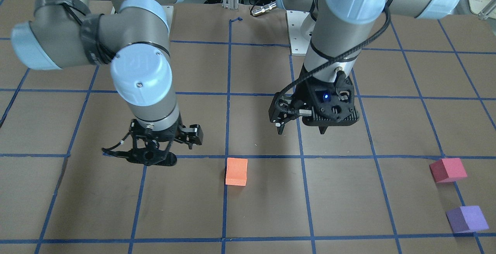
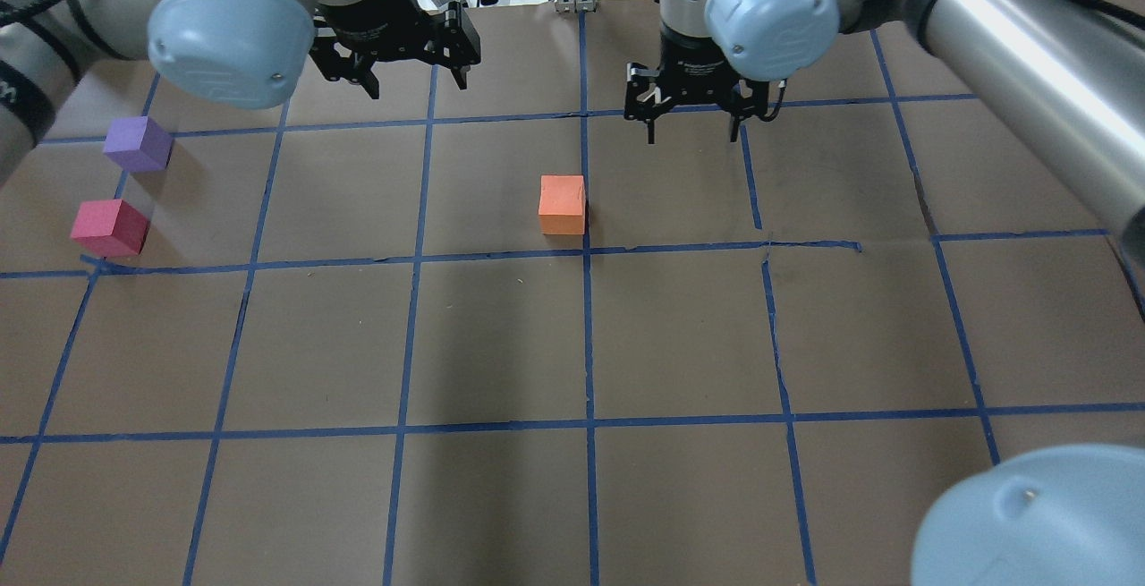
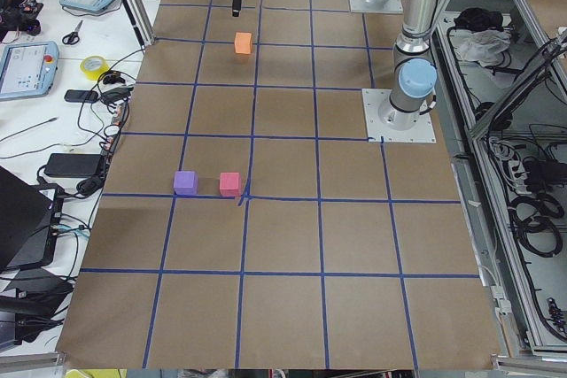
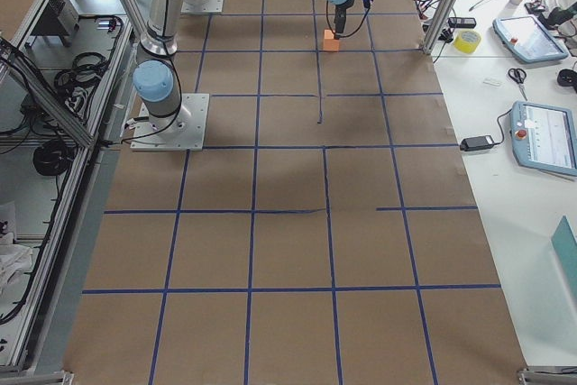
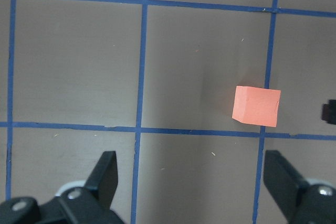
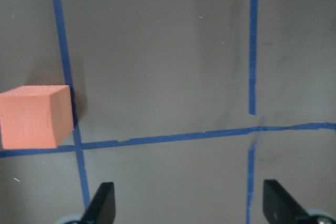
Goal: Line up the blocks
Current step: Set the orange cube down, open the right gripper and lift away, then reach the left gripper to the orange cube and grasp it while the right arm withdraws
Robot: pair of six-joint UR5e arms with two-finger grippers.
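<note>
no word, number or brand is read clearly anywhere. a raised emblem is seen on the blue joint cap (image 1: 141,73) of the right arm, but it is too faint to be made out. a like mark is caught on the left arm's cap (image 2: 228,45), equally unreadable. a white letter-like scrap is spotted on a black band (image 2: 13,98) round the left arm, cut off by the frame's edge. the teach pendant (image 4: 545,137) screen beyond the table's far edge is too small to be read.

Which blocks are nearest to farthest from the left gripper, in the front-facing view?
1. The orange block, just right of the left gripper.
2. The pinkish red block and the purple block, both far at the robot's left: the pinkish red one is nearer.
</note>
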